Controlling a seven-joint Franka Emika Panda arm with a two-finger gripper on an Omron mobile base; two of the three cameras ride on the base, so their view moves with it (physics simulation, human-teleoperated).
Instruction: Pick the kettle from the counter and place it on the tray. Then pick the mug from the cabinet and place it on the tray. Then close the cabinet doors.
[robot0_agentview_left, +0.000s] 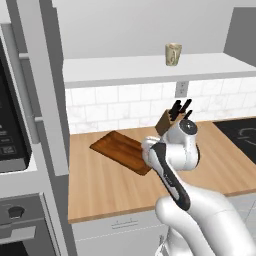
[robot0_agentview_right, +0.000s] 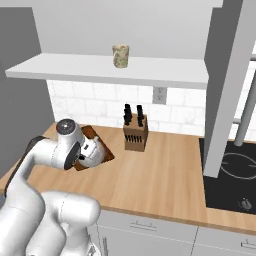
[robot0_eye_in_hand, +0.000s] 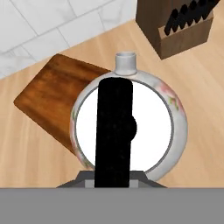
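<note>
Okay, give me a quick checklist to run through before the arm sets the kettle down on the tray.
1. Grip on the kettle: ok. The end effector is shut on its black handle, seen from straight above in the hand view.
2. Kettle over the tray: not ok. It overlaps only the tray's near corner; most of it hangs over the counter.
3. Landing spot on the tray: ok. Its visible surface is bare.
4. Knife block clearance: ok. It stands apart, beside the tray.
5. Kettle's height above the tray: cannot tell.
6. Mug ready for the next step: ok. It stands upright on the cabinet shelf.
</note>
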